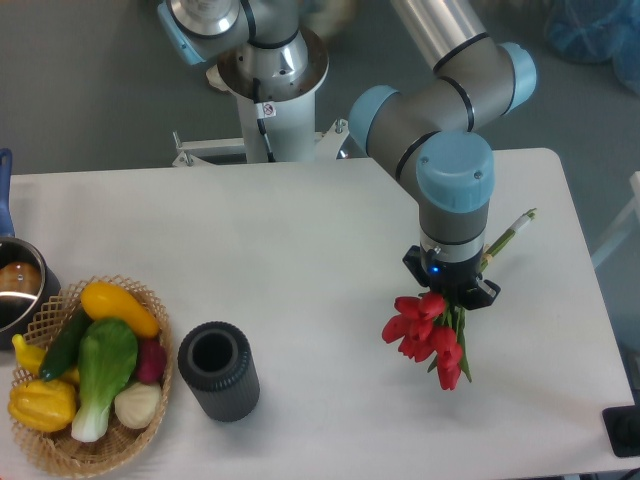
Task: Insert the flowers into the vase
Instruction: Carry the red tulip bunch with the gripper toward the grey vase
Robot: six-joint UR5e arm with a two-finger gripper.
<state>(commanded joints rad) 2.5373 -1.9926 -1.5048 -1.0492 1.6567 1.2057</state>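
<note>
A: What did the gripper (452, 292) have?

B: It sat right over the flowers (428, 335), at the point where the stems met the red buds. The wrist hid the fingers, so I couldn't tell how wide they stood or whether they truly gripped the bunch. The buds spread out below it toward the camera; the stem ends poked out behind it, toward the table's (300, 250) far right edge.

A: And the vase (218, 370)?

B: Well off to the gripper's left in the picture, a little nearer the camera. It stood upright, mouth open, and what showed of its inside was dark and bare.

A: Anything beyond that?

B: A basket (150, 420) just past the vase, farther left, with a green leafy vegetable, yellow squash, a cucumber, a radish and a pale bulb inside. Farthest left was a pot (18, 290) with a blue handle, cut off by the frame; I couldn't make out its contents.
</note>
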